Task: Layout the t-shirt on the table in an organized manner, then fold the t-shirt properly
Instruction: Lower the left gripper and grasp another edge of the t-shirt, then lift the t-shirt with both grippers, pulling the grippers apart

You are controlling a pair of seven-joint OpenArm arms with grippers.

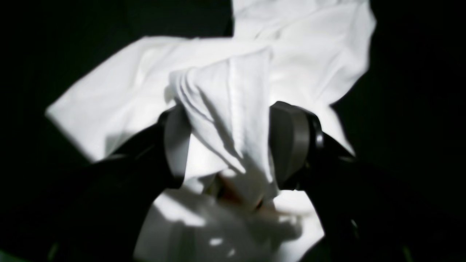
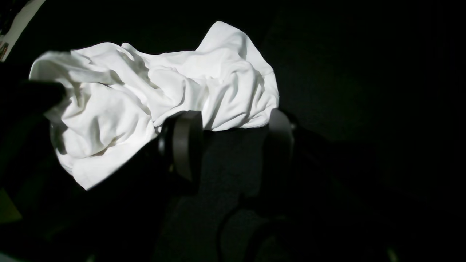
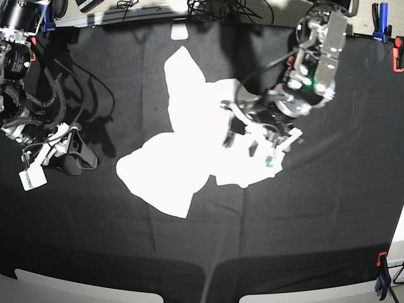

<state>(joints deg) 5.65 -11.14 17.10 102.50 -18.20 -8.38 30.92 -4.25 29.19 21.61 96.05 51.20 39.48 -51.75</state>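
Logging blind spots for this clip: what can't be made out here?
- Base view: the t-shirt is glared to flat white; no print readable.
- Left wrist view: the left hand covers the cloth behind it; the picture is blurred.
- Right wrist view: the table is lost in darkness beyond the right hand.

L arm reaches down from upper right of base view; left gripper (image 1: 233, 145) sits centre-frame in its wrist view, jaws wide apart w/ white cloth draped between them — grip can't be confirmed. R arm low at left edge of base view; right gripper (image 2: 233, 145) jaws apart, nothing between — held well above the black surface.
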